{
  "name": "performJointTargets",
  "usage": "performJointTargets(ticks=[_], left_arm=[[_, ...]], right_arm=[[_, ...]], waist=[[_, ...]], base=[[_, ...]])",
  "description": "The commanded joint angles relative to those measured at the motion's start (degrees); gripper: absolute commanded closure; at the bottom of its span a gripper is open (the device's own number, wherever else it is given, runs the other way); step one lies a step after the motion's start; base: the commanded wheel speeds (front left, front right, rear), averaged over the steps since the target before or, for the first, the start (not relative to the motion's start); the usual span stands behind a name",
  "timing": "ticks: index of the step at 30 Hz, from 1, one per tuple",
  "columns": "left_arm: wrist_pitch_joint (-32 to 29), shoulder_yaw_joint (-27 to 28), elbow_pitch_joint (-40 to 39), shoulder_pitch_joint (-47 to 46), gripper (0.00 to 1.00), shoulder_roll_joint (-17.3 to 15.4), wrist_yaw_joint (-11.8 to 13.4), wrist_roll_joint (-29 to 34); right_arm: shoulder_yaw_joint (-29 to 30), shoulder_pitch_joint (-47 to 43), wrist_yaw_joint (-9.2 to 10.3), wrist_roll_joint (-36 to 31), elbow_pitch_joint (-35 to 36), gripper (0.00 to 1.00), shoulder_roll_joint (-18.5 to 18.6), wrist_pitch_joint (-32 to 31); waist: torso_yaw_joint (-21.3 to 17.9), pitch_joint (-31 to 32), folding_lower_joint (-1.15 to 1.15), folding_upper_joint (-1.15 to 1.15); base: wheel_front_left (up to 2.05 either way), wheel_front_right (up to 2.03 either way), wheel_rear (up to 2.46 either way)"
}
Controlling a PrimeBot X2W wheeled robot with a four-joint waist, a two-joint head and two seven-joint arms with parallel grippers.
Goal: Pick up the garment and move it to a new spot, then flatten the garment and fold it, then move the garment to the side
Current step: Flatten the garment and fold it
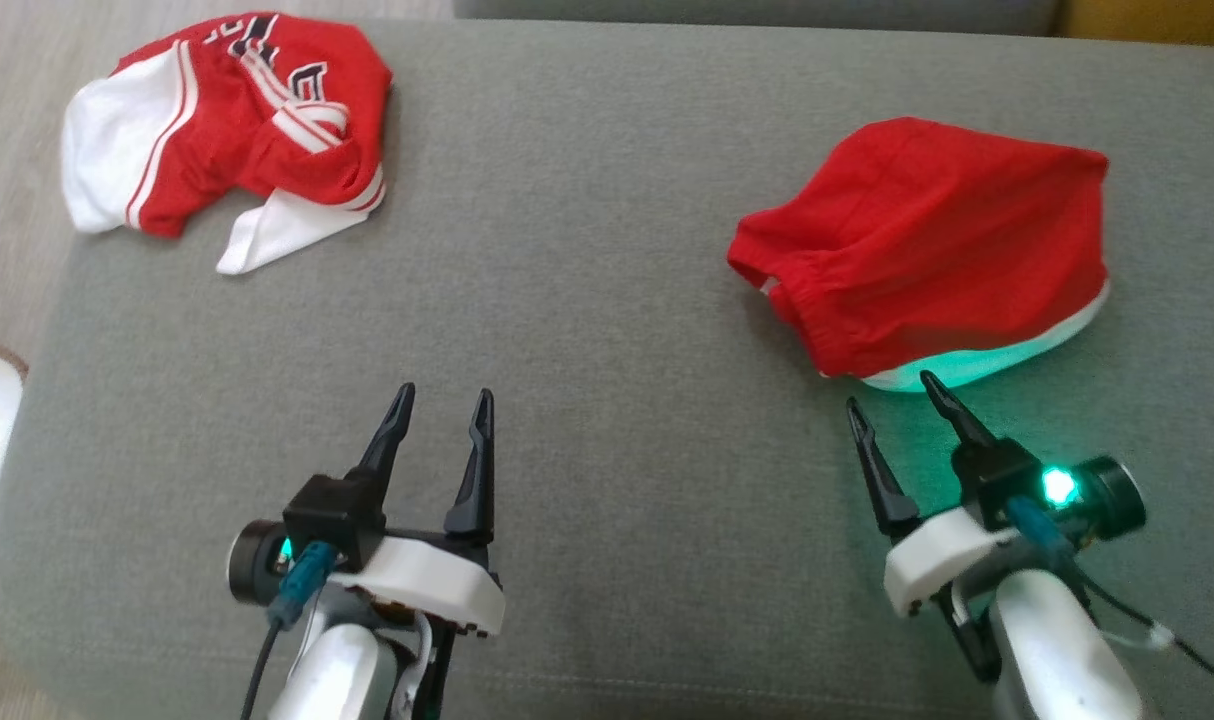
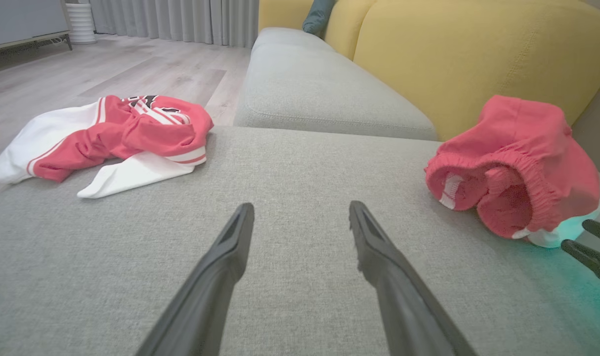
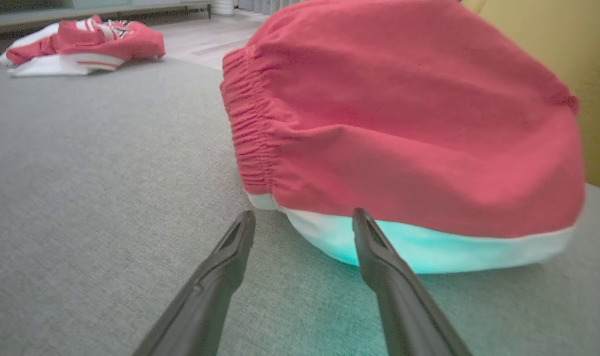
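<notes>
A folded red garment with an elastic waistband and a white hem lies at the right of the grey sofa seat. My right gripper stands open just in front of its near white edge, nothing between the fingers; in the right wrist view the garment bulks right beyond the gripper. My left gripper is open over bare cushion near the front, well left of it. The left wrist view shows the garment at the right and that gripper open.
A crumpled red-and-white jersey lies at the seat's far left corner. Yellow back cushions rise behind the seat, and another grey cushion adjoins it. Wooden floor lies beyond the left edge.
</notes>
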State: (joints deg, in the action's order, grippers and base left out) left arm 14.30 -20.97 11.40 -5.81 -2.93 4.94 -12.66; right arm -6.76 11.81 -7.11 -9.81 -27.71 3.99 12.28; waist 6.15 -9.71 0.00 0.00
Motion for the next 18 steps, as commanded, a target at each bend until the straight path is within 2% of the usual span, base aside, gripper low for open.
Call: performJointTargets(ticks=[1,8,9,10,11,12,18], left_arm=[[0.7,2.0,-1.8,-1.4,0.0,0.0,-0.2,0.4],[0.7,1.5,-1.7,-2.0,0.0,0.0,0.2,-0.1],[0.7,1.4,-1.7,-2.1,0.0,0.0,0.3,-0.2],[0.7,1.3,-1.7,-2.2,0.0,0.0,0.4,-0.3],[0.7,1.2,-1.7,-2.3,0.0,0.0,0.4,-0.3],[0.7,1.2,-1.7,-2.3,0.0,0.0,0.5,-0.4],[0.7,1.4,-1.8,-1.8,0.0,0.1,0.6,-0.3]], right_arm=[[-0.8,3.2,-0.37,-1.6,0.6,0.0,0.4,-0.2],[3.4,8.3,-0.37,-9.0,-7.5,0.0,0.2,-1.1],[4.0,8.9,-0.37,-9.7,-8.5,0.05,0.1,-1.0],[4.6,9.4,-0.37,-10.2,-9.4,0.51,0.0,-0.8],[5.1,9.9,-0.37,-10.6,-10.0,0.71,-0.2,-0.4],[5.3,10.3,-0.37,-10.8,-10.5,1.0,-0.3,0.0],[2.0,10.6,-0.37,-8.4,-9.1,1.0,-1.0,2.1]], waist=[[0.7,-0.5,0.0,0.0],[3.2,-1.9,0.0,0.0],[3.6,-2.1,0.0,0.0],[3.9,-2.2,0.0,0.0],[4.1,-2.3,0.0,0.0],[4.3,-2.4,0.0,0.0],[4.5,-2.0,0.0,0.0]], base=[[0.0,0.0,0.0],[0.0,0.0,0.0],[0.0,0.0,0.0],[0.0,0.0,0.0],[0.0,0.0,0.0],[0.0,0.0,0.0],[0.0,0.0,0.0]])
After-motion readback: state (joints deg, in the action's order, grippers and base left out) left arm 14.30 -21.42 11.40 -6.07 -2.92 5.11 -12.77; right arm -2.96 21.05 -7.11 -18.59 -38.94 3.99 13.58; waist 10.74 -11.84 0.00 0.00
